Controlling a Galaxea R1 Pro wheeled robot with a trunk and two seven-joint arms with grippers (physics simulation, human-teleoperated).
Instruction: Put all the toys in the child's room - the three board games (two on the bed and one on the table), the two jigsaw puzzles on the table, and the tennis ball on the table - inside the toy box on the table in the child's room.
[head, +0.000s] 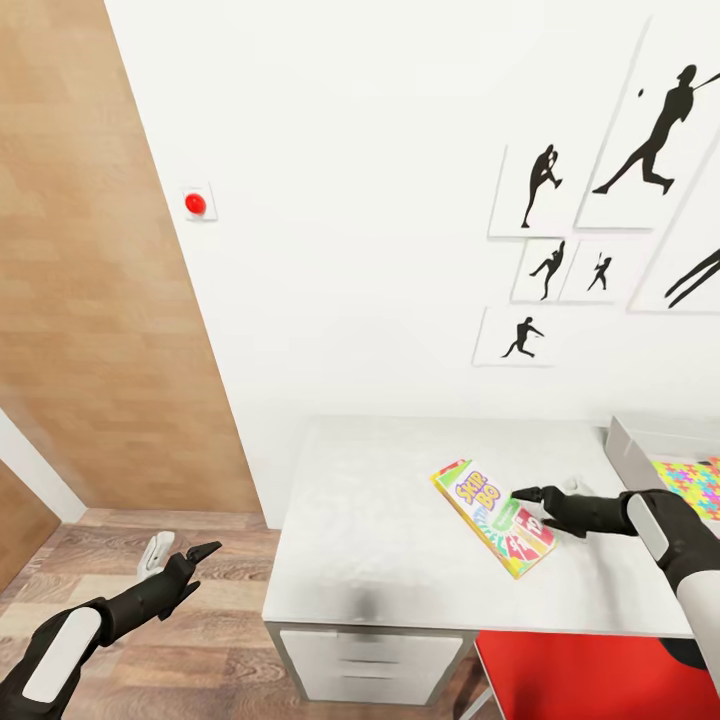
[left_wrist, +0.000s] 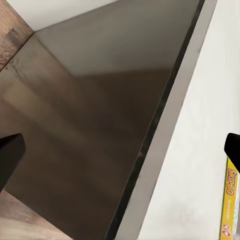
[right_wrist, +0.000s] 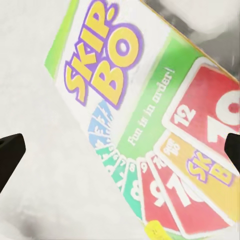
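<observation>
**Right gripper spread over the SKIP-BO box on the desk**

Nearest, at about seven o'clock in the head view, the left gripper (head: 178, 556) hangs over the wood floor (head: 200, 640), off the desk's left end, fingers apart and holding nothing. At five o'clock a red surface (head: 580, 675) shows below the desk's front edge; what it belongs to is hard to tell.

On the pale desk (head: 380, 520), at roughly four o'clock, lies the SKIP-BO game box (head: 492, 516), flat and turned at a slant. The right gripper (head: 528, 506) sits directly above it, fingers spread wide; in the right wrist view the two fingertips (right_wrist: 10, 155) flank the box's printed face (right_wrist: 150, 130) without pinching it.

Farther right, at three o'clock, the grey toy box (head: 632, 448) stands on the desk with a jigsaw puzzle (head: 695, 480) inside. Beyond, baseball-player pictures (head: 540, 190) hang on the white wall (head: 350, 200), with a red button (head: 195, 203) at ten o'clock.
</observation>
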